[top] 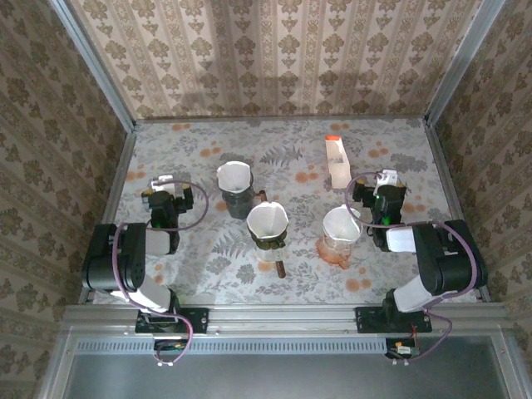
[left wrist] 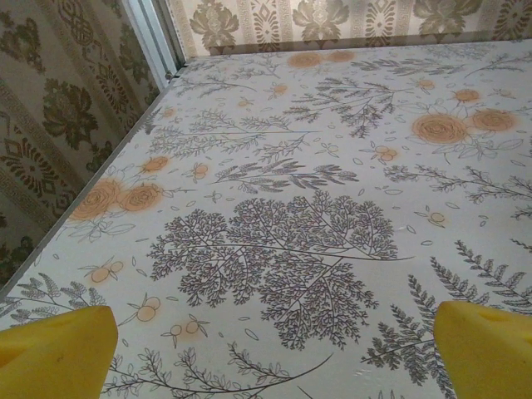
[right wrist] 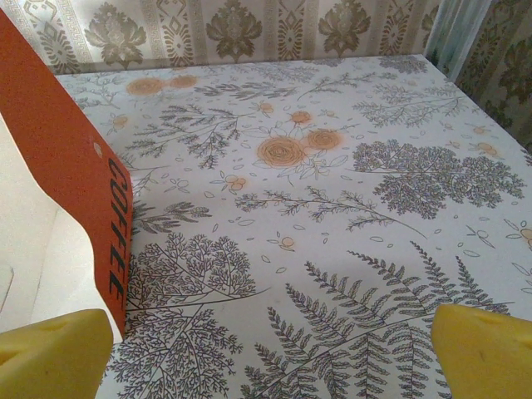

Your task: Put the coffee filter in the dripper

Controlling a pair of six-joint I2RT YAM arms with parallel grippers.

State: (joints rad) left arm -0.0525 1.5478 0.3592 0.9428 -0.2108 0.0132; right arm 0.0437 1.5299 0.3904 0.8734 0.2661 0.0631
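Yellow fingertips (left wrist: 58,353) fill the bottom corners of the left wrist view. The left gripper (left wrist: 270,357) is spread wide, with nothing but the floral tablecloth (left wrist: 283,241) between its pads. From above it sits low over the cloth near the left wall. The grey dripper (top: 235,202) stands off to its right, well apart from it, with a white paper filter (top: 233,176) upright in its mouth.

The right gripper (right wrist: 270,357) is spread just as wide and holds nothing. Just beside its left fingertip lies the filter box (right wrist: 71,158), with its orange side printed "COFFEE" facing the gap. Whether box and fingertip touch cannot be told. In the top view the box lies flat ahead of this gripper and to its left, with its orange end pointing toward the back wall.

The orange dripper (top: 337,249) stands to the left of the right gripper and a little back toward the arm bases, near it but apart. A second filter (top: 341,224) is seated in it. Between the two grippers, also back toward the bases, stands the middle dripper (top: 268,243) with a brown handle (top: 281,268) — a third filter (top: 268,220) sits open in its top.
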